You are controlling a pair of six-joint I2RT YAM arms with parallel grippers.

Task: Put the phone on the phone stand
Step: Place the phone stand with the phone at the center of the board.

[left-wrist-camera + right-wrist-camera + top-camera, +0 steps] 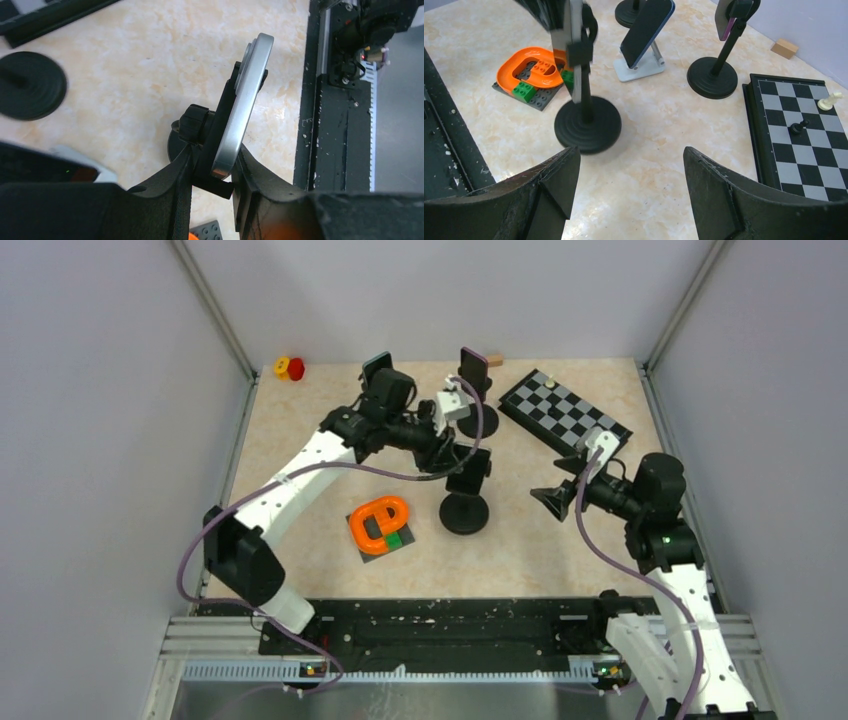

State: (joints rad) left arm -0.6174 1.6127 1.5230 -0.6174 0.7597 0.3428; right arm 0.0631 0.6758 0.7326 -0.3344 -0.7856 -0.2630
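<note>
The left arm [300,465] rises from its base at 7 o'clock, runs toward 12, then bends at the elbow and turns toward 3, so its wrist hangs over the middle of the counter [540,550]. The left claw [215,165] is narrow. Its fingers [167,185] press from both sides on the phone [246,95] and on the black holder plate behind it.

The right arm [660,510] reaches in from 4 o'clock. The right claw [629,195] is spread wide, holds nothing, and hovers above bare counter.

The phone sits at the top of the phone stand [587,122], with its back flat against the holder. From the right wrist it shows edge-on as a silver strip above the pole, so its long axis is close to upright. From the left wrist that axis leans away from the claw, and only the nearer end lies between the fingers.

The stand's round base is in the middle of the counter.
- **9 o'clock:** an orange toy [380,523] on a grey plate lies near the base without touching it.
- **3 o'clock:** the right claw is apart from the base.
- **12 o'clock:** two more stands carry a blue phone [646,30] and a purple phone [476,368].
- **2 o'clock:** a chessboard [565,412] is well apart.
- **6 o'clock:** bare counter runs to the black rail [450,625].
</note>
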